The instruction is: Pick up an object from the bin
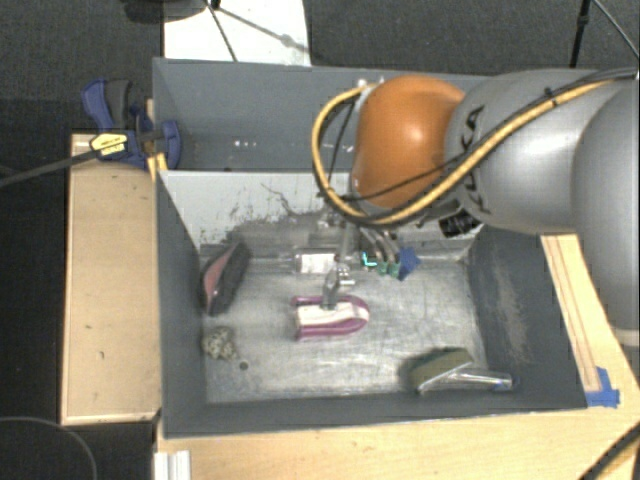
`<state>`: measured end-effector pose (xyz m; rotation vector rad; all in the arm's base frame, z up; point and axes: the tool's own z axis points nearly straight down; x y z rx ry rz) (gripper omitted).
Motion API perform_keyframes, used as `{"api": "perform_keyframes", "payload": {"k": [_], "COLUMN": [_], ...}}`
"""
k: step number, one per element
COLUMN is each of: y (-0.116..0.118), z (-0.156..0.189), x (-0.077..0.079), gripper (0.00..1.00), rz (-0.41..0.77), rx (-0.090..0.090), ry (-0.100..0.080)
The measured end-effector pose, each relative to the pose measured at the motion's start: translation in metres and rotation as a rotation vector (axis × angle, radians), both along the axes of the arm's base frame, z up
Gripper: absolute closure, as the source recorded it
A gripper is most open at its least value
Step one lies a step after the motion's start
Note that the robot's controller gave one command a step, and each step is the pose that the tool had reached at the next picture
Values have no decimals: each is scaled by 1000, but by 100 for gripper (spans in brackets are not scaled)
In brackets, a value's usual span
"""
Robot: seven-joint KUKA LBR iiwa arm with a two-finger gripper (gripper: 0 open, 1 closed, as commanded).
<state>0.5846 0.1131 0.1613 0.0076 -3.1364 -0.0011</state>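
Purple-and-white toy [332,320], oblong and lying flat, sits near the middle of the bin [425,303] floor. My jaws hang directly above it, their tips right down at its top edge; whether they are open or closed I cannot tell. My orange cover [400,138] bulges over the back wall. A pink-and-black brush [224,275] leans at the left wall, a small grey lump [218,344] lies below it, and an olive scraper [445,368] rests at the front right.
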Motion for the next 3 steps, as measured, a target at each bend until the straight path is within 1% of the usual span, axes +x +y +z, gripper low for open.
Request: {"api": "perform_keyframes", "payload": {"k": [1,2,3], "y": [-38,-38,-34], "z": [-89,-86,48], "x": [-41,-39,-30], "gripper": [0,100,100], "rz": [196,192,235], "rx": [2,2,0], "ry": [-15,-20,-15]}}
